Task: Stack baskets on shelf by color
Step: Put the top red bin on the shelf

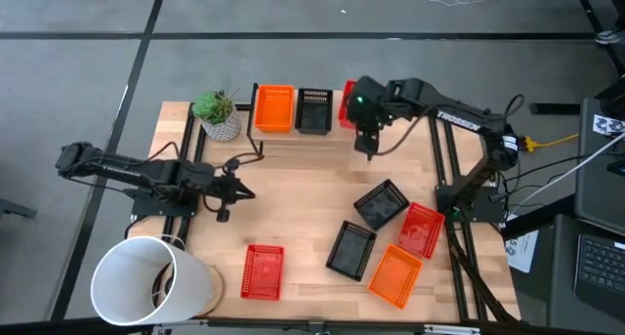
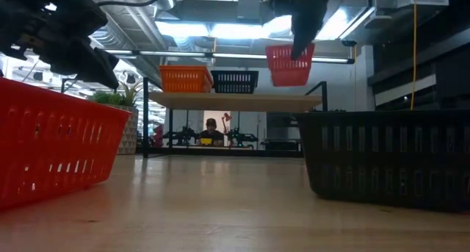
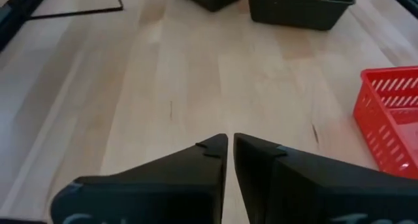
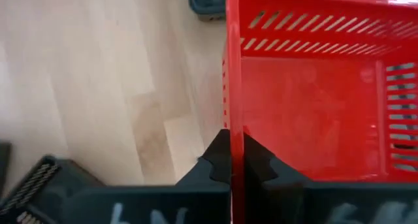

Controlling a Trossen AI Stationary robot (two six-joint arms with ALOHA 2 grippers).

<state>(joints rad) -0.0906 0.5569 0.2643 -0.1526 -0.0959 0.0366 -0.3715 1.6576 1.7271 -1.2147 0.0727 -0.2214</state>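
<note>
Overhead, three red baskets (image 1: 263, 272), three black (image 1: 353, 249), two orange (image 1: 274, 109); right gripper (image 4: 236, 160) jaws pinching red basket (image 4: 313, 93); left gripper (image 3: 230, 160) jaws nearly together.

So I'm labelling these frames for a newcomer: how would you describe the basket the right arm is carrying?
Start at the shelf along the table's far edge, where an orange basket and a black basket sit side by side. Past the black one, a red basket hangs just above the shelf, its wall pinched by the right gripper. It alone rests on nothing.

Glossy plastic mesh red basket (image 4: 313, 106); smooth, matt light-wood tabletop (image 3: 196, 74).
</note>
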